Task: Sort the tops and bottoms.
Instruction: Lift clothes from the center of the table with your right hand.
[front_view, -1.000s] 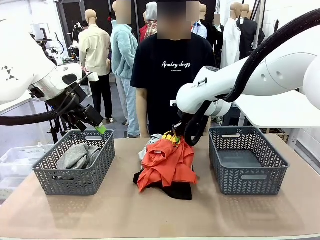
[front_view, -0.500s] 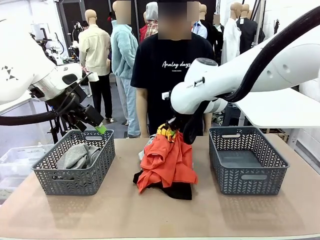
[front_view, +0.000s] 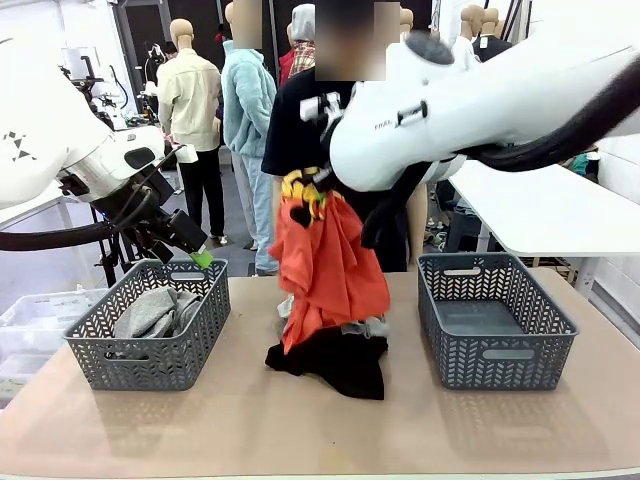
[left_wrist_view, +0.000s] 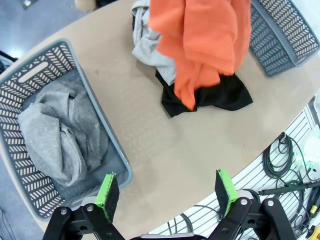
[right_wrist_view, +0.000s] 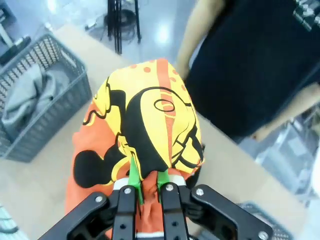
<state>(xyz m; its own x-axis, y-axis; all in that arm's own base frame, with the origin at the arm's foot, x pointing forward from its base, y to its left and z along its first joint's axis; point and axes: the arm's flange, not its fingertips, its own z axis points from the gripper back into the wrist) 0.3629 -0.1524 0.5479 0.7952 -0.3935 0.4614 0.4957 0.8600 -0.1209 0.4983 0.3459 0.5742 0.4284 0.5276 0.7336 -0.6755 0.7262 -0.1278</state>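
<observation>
Flanking one orange-red shirt (front_view: 330, 255), two baskets (front_view: 150, 362) (front_view: 497, 368)

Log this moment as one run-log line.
right gripper: shut on orange-red shirt | shirt: hangs over black garment on table | left gripper: open, by left basket holding grey top

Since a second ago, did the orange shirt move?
Yes. The orange shirt went up: its top was about level with the rim of the right basket, and now it hangs high above that rim.
</observation>
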